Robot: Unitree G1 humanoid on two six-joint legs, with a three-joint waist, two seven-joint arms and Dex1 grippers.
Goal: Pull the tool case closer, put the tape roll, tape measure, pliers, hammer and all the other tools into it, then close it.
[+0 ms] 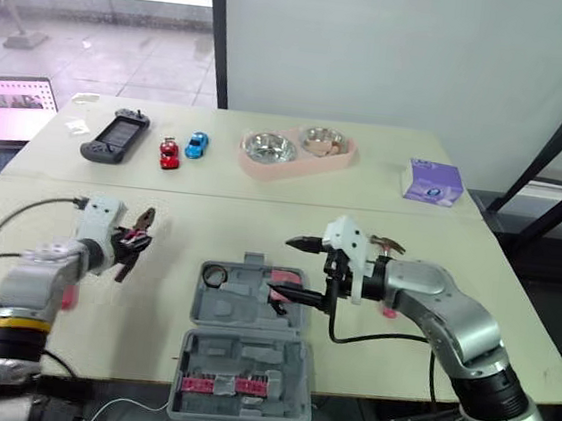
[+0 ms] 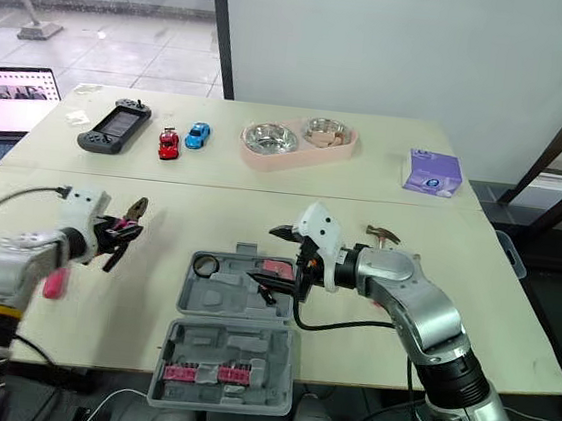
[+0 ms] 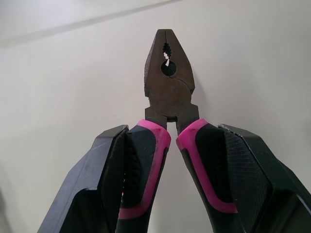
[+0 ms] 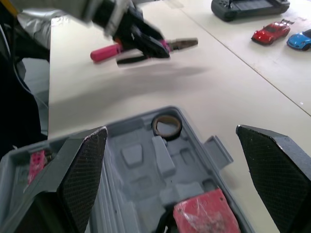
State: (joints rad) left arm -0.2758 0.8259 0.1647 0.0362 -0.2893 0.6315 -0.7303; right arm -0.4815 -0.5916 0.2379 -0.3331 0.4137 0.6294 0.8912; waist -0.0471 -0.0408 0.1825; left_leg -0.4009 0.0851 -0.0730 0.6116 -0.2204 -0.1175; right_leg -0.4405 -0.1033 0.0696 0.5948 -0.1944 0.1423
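Observation:
The grey tool case (image 1: 246, 314) lies open at the table's front middle, its lid (image 1: 244, 373) toward me. A tape roll (image 1: 215, 276) and a pink tape measure (image 1: 285, 275) sit in its tray. My left gripper (image 1: 127, 245) hovers left of the case, shut on the pink-handled pliers (image 3: 168, 82), whose nose points away from it. My right gripper (image 1: 293, 267) is open over the case's right side, with nothing between its fingers (image 4: 82, 174). The hammer (image 1: 390, 245) lies behind my right forearm. A pink-handled tool (image 4: 104, 52) rests under my left arm.
Along the far table stand a game controller (image 1: 116, 138), a red toy car (image 1: 169, 154), a blue toy car (image 1: 196, 144), a pink double bowl (image 1: 297, 152) and a purple box (image 1: 432, 182). A laptop (image 1: 5, 106) sits at the far left. Pink bits (image 1: 228, 384) line the lid.

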